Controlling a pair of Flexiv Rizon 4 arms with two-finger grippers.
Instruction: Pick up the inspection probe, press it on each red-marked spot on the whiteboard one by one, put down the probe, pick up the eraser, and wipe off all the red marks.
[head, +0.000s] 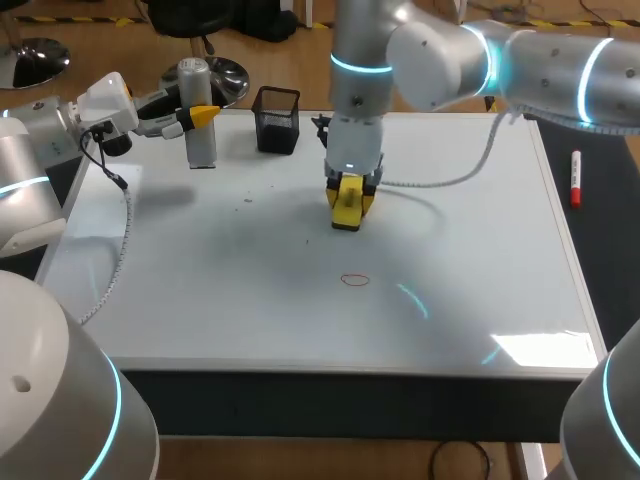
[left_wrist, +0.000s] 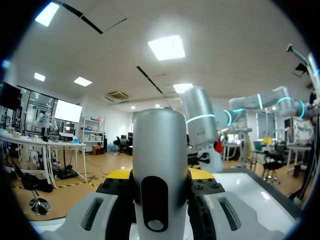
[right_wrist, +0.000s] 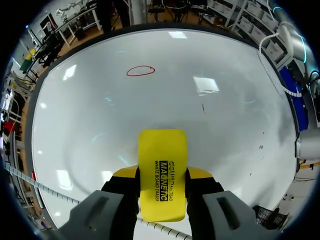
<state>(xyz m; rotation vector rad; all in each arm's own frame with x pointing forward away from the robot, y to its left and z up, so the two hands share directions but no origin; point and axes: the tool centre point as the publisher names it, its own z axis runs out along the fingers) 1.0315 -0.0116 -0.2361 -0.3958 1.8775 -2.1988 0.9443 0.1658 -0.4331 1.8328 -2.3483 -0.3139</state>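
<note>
Eraser (right_wrist: 162, 160) gripped by right end effector (right_wrist: 162, 175)

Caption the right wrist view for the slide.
Right claw shut on the yellow eraser over the whiteboard, one red oval mark ahead.

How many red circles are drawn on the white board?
1. The red circle lies on the whiteboard, ahead of the yellow eraser held by the right gripper. The eraser might hide another.

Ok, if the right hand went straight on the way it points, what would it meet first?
Probably bare whiteboard, the eraser in the right hand touching first, short of the red mark.
</note>
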